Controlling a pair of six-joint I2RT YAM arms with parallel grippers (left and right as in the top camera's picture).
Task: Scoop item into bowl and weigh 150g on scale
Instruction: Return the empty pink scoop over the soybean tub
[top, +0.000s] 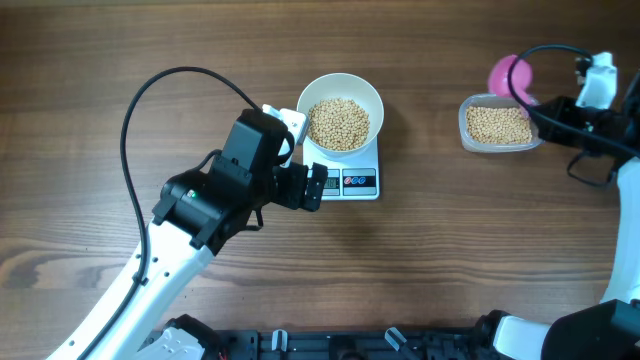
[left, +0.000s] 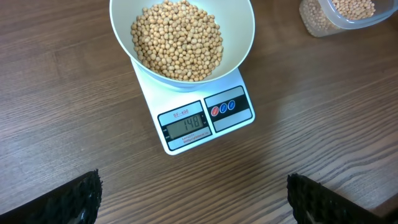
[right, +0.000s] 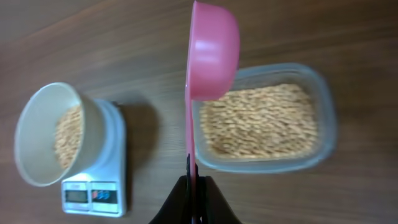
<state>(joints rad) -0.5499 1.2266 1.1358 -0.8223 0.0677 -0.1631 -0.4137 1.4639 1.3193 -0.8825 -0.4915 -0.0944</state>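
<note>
The white bowl (top: 340, 90) stands on the scale (top: 352, 184) and holds a heap of tan beans (top: 338, 124). In the left wrist view the bowl (left: 242, 37) is at the top, and the scale (left: 186, 127) display reads 148. My left gripper (top: 316, 187) stands open just left of the scale's front, its fingers (left: 74, 199) wide apart over bare wood. My right gripper (right: 194, 186) is shut on the handle of a pink scoop (right: 213, 53). The scoop is turned on its side above the far-left edge of the clear tub (right: 264, 121) of beans.
The clear tub (top: 499, 124) sits at the far right of the wooden table, with the pink scoop (top: 512, 75) and right arm (top: 590, 120) over and beside it. A black cable (top: 150, 110) loops from the left arm. Bare wood lies between scale and tub.
</note>
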